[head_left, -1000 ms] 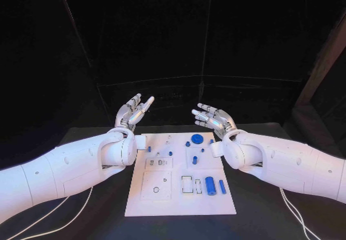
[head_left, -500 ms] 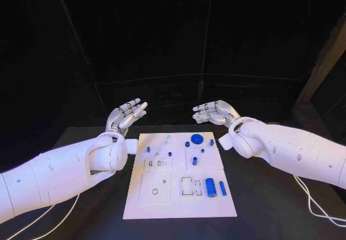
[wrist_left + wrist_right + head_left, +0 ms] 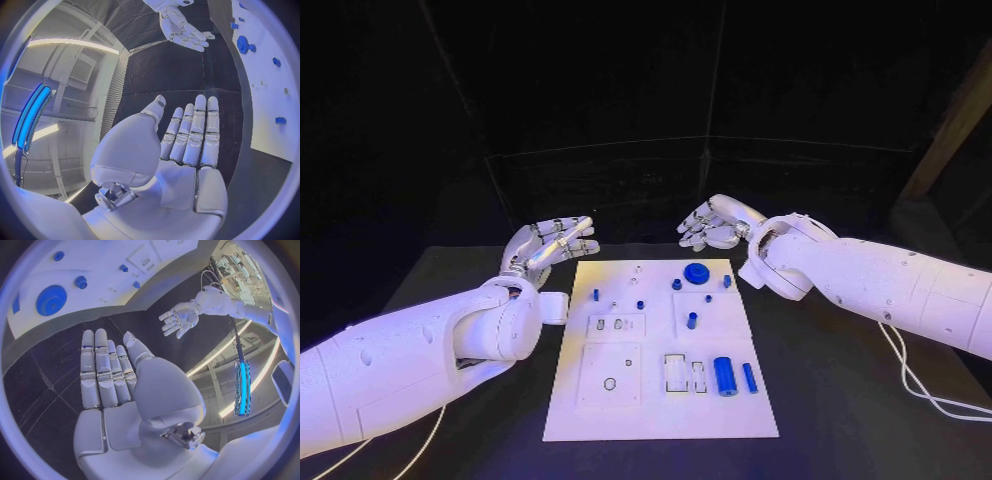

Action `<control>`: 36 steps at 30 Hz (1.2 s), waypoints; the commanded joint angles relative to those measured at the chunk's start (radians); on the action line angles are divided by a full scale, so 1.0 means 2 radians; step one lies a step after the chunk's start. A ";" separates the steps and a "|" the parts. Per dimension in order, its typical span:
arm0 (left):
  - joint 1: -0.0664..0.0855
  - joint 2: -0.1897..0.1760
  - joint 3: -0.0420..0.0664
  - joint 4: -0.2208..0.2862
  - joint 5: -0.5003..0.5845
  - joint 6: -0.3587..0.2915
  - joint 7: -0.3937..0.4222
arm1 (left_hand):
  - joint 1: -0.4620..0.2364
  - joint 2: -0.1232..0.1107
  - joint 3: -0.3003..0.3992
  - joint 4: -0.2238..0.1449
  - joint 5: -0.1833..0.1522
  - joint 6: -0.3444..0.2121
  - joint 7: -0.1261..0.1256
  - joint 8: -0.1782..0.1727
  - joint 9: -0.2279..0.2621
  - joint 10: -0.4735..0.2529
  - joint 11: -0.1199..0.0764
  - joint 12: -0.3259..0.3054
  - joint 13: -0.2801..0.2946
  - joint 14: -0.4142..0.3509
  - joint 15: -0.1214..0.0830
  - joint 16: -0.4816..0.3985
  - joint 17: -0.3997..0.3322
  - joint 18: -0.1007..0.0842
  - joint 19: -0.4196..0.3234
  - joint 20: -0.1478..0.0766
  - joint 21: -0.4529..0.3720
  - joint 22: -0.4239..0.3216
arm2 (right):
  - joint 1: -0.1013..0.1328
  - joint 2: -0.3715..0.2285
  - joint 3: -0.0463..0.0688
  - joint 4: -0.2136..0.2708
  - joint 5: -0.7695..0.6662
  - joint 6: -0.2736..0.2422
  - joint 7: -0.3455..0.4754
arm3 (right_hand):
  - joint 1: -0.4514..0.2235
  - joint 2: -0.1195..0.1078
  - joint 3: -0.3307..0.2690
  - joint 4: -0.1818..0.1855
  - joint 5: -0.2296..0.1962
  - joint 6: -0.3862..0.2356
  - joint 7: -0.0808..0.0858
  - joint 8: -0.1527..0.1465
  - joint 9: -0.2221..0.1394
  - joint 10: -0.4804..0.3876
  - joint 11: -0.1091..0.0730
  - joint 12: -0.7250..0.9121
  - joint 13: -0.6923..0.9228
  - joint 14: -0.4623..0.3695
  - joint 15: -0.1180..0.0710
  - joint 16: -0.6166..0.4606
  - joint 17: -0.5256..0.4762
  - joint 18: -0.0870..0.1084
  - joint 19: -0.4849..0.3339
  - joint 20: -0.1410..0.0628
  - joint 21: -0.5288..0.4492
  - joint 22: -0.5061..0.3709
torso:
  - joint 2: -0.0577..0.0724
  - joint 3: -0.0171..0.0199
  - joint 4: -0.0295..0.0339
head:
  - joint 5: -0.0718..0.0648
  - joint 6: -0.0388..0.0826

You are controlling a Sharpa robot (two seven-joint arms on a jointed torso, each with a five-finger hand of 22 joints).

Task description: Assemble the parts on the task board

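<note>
Both hands, left hand [image 3: 548, 245] and right hand [image 3: 718, 224], hover beyond the far edge of the task board [image 3: 661, 410], fingers released, holding nothing. The blue parts [image 3: 724, 375] lie scattered across the board at the tabletop's middle; assembly appears not yet begun.

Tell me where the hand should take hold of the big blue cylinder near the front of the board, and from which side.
Judging by its pose, grip the big blue cylinder across its rounded middle, coming straight down from above. It lies flat on the task board, long axis pointing away from the robot, with a thinner blue pin close on its right, so fingers should straddle it carefully. The right hand looks nearer.
</note>
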 commanded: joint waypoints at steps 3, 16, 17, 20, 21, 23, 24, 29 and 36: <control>0.001 -0.009 0.001 0.021 -0.025 0.029 -0.001 | 0.007 0.000 0.000 -0.005 0.000 0.008 -0.002 -0.003 -0.001 0.010 -0.001 -0.006 -0.001 0.009 -0.003 -0.005 0.007 0.007 0.010 -0.003 -0.001 -0.003 | 0.003 0.001 0.000 0.009 -0.149 0.049 -0.054 | -0.014 -0.019 0.008 -0.014 0.002 0.031 -0.017 -0.005 0.000 0.050 -0.023 -0.007 0.001 0.105 -0.032 0.102 0.074 0.005 0.090 -0.043 0.090 0.045 | 0.016 -0.0009 0.0061 | -0.004 0.000; 0.001 -0.026 0.001 0.066 -0.029 0.025 -0.001 | 0.007 -0.002 0.000 -0.007 0.000 0.008 0.000 -0.007 -0.001 0.010 0.000 -0.010 -0.001 0.011 -0.003 -0.008 0.010 0.007 0.013 -0.003 -0.003 -0.005 | 0.004 -0.009 0.000 0.035 -0.225 0.076 -0.081 | -0.037 -0.035 0.017 -0.012 -0.002 0.022 -0.018 -0.011 0.000 0.023 -0.019 -0.017 0.002 0.100 -0.029 0.276 0.205 0.003 0.091 -0.042 0.173 0.096 | 0.034 -0.0026 0.0114 | -0.011 0.005; 0.001 -0.026 0.001 0.067 -0.029 0.025 -0.002 | 0.007 -0.002 0.000 -0.007 0.000 0.008 0.000 -0.007 -0.001 0.010 0.000 -0.010 -0.001 0.011 -0.003 -0.008 0.010 0.007 0.013 -0.003 -0.003 -0.005 | 0.004 -0.009 0.000 0.036 -0.227 0.077 -0.082 | -0.037 -0.037 0.018 -0.011 -0.002 0.021 -0.018 -0.011 0.000 0.022 -0.019 -0.016 0.002 0.099 -0.029 0.290 0.219 0.003 0.090 -0.041 0.179 0.100 | 0.035 -0.0025 0.0116 | -0.011 0.005; 0.001 -0.028 0.001 0.070 -0.029 0.025 -0.002 | 0.006 -0.002 0.000 -0.007 0.000 0.008 0.000 -0.007 -0.001 0.010 0.000 -0.010 -0.001 0.011 -0.002 -0.008 0.010 0.007 0.013 -0.003 -0.003 -0.005 | 0.004 -0.008 0.000 0.036 -0.232 0.081 -0.084 | -0.036 -0.038 0.021 -0.011 -0.002 0.019 -0.018 -0.011 0.000 0.020 -0.019 -0.015 0.002 0.098 -0.029 0.323 0.253 0.004 0.086 -0.040 0.194 0.109 | 0.037 -0.0022 0.0123 | -0.012 0.004; 0.001 -0.028 0.001 0.071 -0.029 0.025 -0.002 | 0.006 -0.002 0.000 -0.007 0.000 0.008 0.000 -0.007 -0.001 0.010 0.000 -0.010 -0.001 0.011 -0.002 -0.008 0.010 0.007 0.013 -0.003 -0.003 -0.005 | 0.004 -0.008 0.000 0.036 -0.233 0.082 -0.084 | -0.036 -0.038 0.022 -0.011 -0.002 0.019 -0.017 -0.011 0.000 0.018 -0.018 -0.015 0.002 0.098 -0.028 0.334 0.264 0.004 0.084 -0.039 0.199 0.113 | 0.038 -0.0024 0.0127 | -0.012 0.005; 0.001 -0.029 0.001 0.073 -0.029 0.025 -0.003 | 0.006 -0.002 -0.001 -0.007 0.000 0.009 0.000 -0.008 -0.001 0.011 0.000 -0.011 -0.001 0.011 -0.002 -0.009 0.010 0.007 0.013 -0.003 -0.004 -0.005 | 0.004 -0.008 0.000 0.036 -0.237 0.082 -0.086 | -0.035 -0.038 0.024 -0.011 -0.002 0.018 -0.017 -0.011 0.000 0.016 -0.018 -0.014 0.002 0.097 -0.028 0.349 0.279 0.004 0.081 -0.039 0.207 0.118 | 0.040 -0.0024 0.0133 | -0.012 0.006; 0.001 -0.029 0.001 0.073 -0.029 0.025 -0.003 | 0.006 -0.002 -0.001 -0.007 0.000 0.009 0.000 -0.008 -0.001 0.011 0.000 -0.011 -0.001 0.011 -0.002 -0.009 0.010 0.007 0.013 -0.003 -0.004 -0.005 | 0.004 -0.008 0.000 0.036 -0.239 0.082 -0.087 | -0.034 -0.038 0.026 -0.011 -0.002 0.017 -0.017 -0.011 0.000 0.015 -0.018 -0.014 0.002 0.096 -0.028 0.360 0.290 0.004 0.080 -0.038 0.213 0.122 | 0.041 -0.0025 0.0136 | -0.012 0.005; 0.001 -0.029 0.001 0.074 -0.029 0.027 -0.005 | 0.006 -0.003 -0.001 -0.007 0.000 0.009 0.001 -0.008 -0.001 0.011 0.001 -0.012 -0.001 0.010 -0.002 -0.010 0.011 0.007 0.014 -0.003 -0.004 -0.005 | 0.004 -0.004 0.000 0.032 -0.242 0.083 -0.089 | -0.034 -0.038 0.033 -0.010 -0.001 0.016 -0.017 -0.011 0.000 0.015 -0.018 -0.012 0.002 0.096 -0.027 0.397 0.328 0.004 0.074 -0.036 0.232 0.135 | 0.043 -0.0026 0.0148 | -0.014 0.003; 0.001 -0.030 0.001 0.076 -0.029 0.027 -0.006 | 0.006 -0.003 -0.001 -0.007 0.000 0.009 0.001 -0.008 -0.001 0.011 0.001 -0.012 -0.001 0.010 -0.002 -0.010 0.011 0.007 0.014 -0.003 -0.004 -0.005 | 0.004 0.004 0.000 0.024 -0.244 0.089 -0.090 | -0.032 -0.036 0.042 -0.010 0.001 0.016 -0.017 -0.011 0.000 0.015 -0.018 -0.011 0.002 0.095 -0.027 0.415 0.345 0.004 0.070 -0.035 0.248 0.146 | 0.046 -0.0027 0.0153 | -0.013 0.003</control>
